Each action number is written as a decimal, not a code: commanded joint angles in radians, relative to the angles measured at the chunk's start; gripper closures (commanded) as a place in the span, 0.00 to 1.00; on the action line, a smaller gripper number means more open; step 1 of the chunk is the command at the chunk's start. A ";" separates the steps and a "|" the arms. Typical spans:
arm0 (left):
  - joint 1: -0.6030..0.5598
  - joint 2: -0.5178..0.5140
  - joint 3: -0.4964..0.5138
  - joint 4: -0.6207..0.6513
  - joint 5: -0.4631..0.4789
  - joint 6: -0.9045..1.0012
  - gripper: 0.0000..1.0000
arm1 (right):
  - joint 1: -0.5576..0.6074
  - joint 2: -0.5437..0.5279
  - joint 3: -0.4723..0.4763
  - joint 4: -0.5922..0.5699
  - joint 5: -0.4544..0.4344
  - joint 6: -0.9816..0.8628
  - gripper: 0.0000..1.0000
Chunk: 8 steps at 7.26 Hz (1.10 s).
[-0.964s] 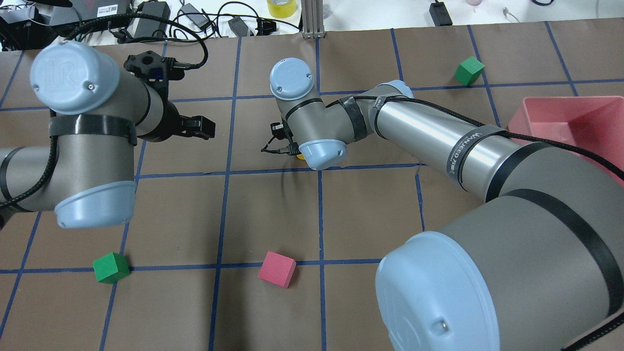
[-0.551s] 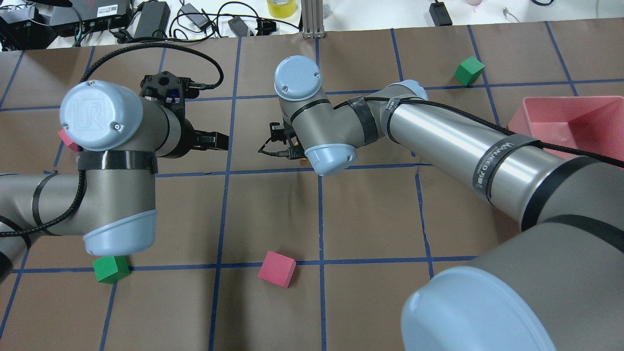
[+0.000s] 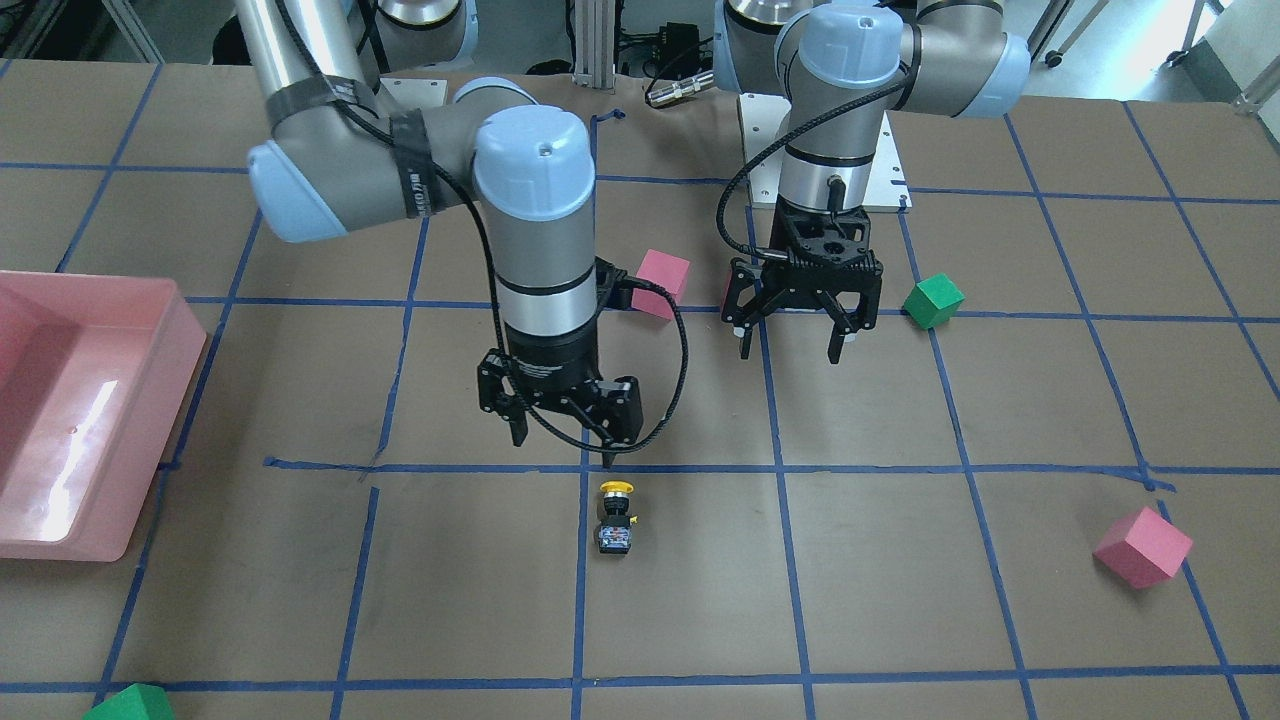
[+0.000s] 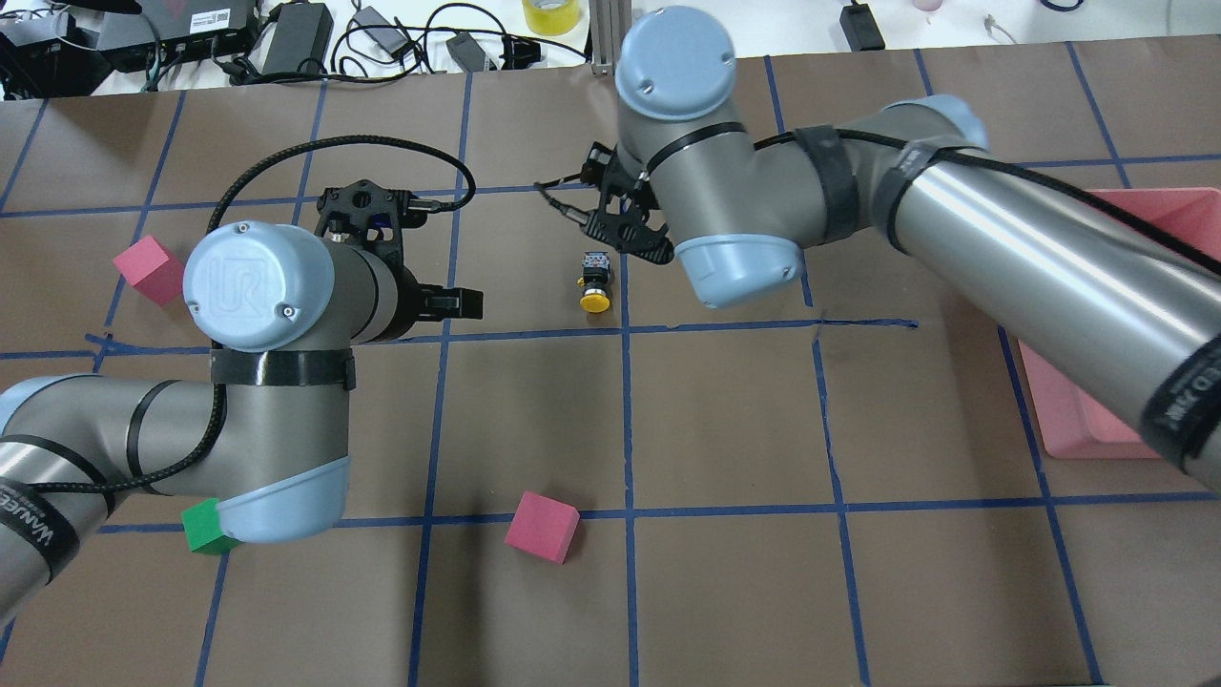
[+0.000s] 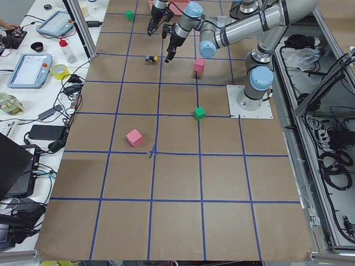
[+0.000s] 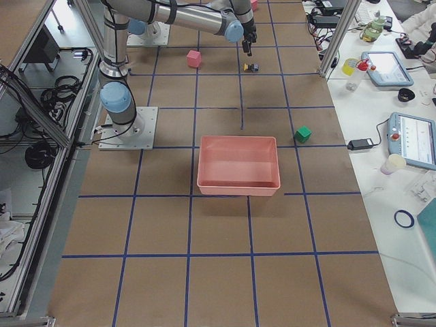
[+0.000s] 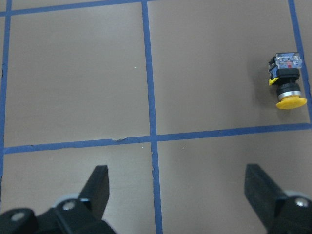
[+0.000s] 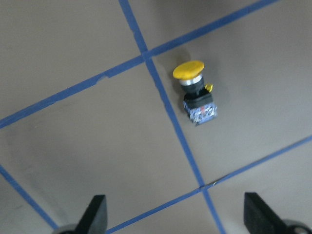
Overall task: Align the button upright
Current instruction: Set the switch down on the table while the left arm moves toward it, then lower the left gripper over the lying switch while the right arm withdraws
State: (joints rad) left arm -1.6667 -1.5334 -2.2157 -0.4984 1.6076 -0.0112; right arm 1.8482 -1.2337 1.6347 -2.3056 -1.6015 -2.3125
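Observation:
The button (image 4: 595,281) lies on its side on the brown table, its yellow cap toward the robot and its black and silvery body away. It also shows in the front view (image 3: 615,515), the left wrist view (image 7: 286,83) and the right wrist view (image 8: 195,92). My right gripper (image 3: 565,447) is open and empty, raised above the table just on the robot's side of the button. My left gripper (image 3: 790,350) is open and empty, apart from the button on its right. Both wrist views show spread fingers with nothing between them.
A pink bin (image 3: 180,330) stands on the right arm's side. Pink cubes (image 4: 542,526) (image 4: 148,270) and a green cube (image 4: 203,536) lie around the left arm. Another green cube (image 3: 130,705) lies at the far edge. Blue tape lines grid the table.
My right gripper was down at the button and has risen and drawn away from it, leaving the button lying uncovered. My left arm has swung rightward toward the middle.

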 commanded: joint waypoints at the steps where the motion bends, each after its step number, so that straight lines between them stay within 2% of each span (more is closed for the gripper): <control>1: -0.011 -0.030 -0.076 0.154 -0.008 -0.007 0.00 | -0.191 -0.052 0.001 0.008 0.078 0.330 0.01; 3: -0.085 -0.077 -0.076 0.214 0.005 -0.073 0.00 | -0.234 -0.082 -0.009 0.005 0.059 0.883 0.00; 5: -0.094 -0.135 -0.076 0.305 -0.008 -0.082 0.00 | -0.239 -0.108 -0.010 0.008 0.012 1.367 0.00; 6: -0.096 -0.169 -0.075 0.339 -0.026 -0.085 0.00 | -0.248 -0.134 -0.010 0.068 -0.010 1.598 0.00; 8: -0.102 -0.230 -0.068 0.414 -0.051 -0.087 0.00 | -0.273 -0.191 -0.013 0.196 -0.093 1.796 0.00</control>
State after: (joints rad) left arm -1.7655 -1.7245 -2.2877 -0.1293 1.5693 -0.0963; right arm 1.5938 -1.3955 1.6225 -2.1827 -1.6485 -0.6671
